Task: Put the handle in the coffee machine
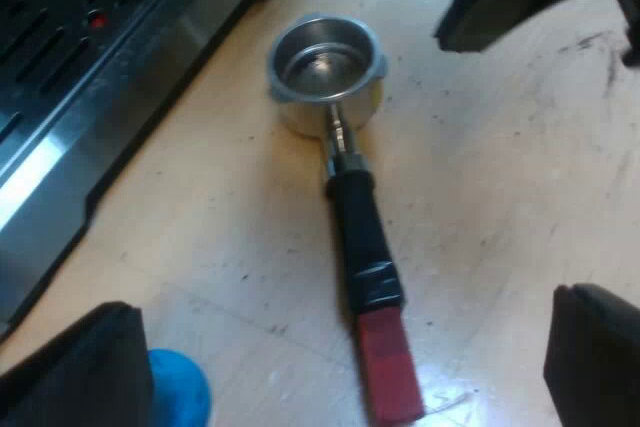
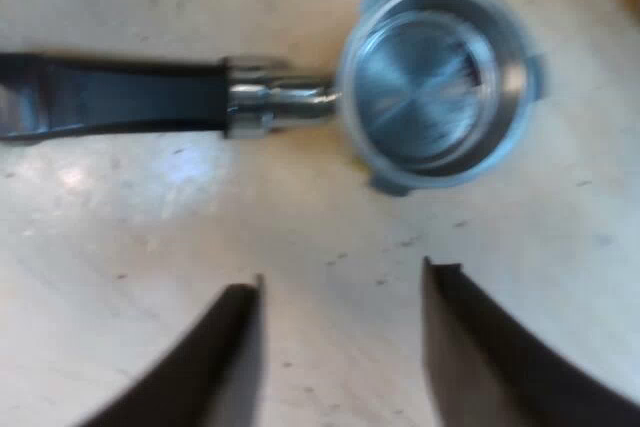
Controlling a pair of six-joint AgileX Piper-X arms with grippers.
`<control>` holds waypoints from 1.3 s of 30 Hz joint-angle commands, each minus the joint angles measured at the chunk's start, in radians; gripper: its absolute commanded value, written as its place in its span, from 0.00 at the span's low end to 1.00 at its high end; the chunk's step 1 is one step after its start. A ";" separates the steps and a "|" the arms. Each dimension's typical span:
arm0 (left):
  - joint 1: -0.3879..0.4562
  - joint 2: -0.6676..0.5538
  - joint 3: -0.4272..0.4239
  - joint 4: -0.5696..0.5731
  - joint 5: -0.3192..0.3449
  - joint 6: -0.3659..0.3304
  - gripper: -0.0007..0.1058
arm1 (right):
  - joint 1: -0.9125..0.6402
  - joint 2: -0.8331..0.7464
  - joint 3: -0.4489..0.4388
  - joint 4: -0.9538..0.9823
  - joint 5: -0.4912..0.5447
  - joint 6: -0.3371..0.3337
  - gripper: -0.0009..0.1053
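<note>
Both downward, right nearer, sharing holder [image 1: 352, 212]

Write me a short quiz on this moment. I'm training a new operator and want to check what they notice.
1. Pick one: where is the metal holder? A) lying loose on the table near the espresso machine; B) locked into the machine's front; C) held in a claw.
2. True or false: the holder's basket is packed with coffee grounds.
3. Fill in: the left claw and the right claw both have their fingers ___.
Key: 1 A; 2 false, its bare metal bottom shows; 3 open.
</note>
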 commanded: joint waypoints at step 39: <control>-0.130 0.093 -0.005 -0.125 -0.012 -0.107 0.84 | -0.209 0.211 -0.008 -0.263 -0.141 -0.172 0.76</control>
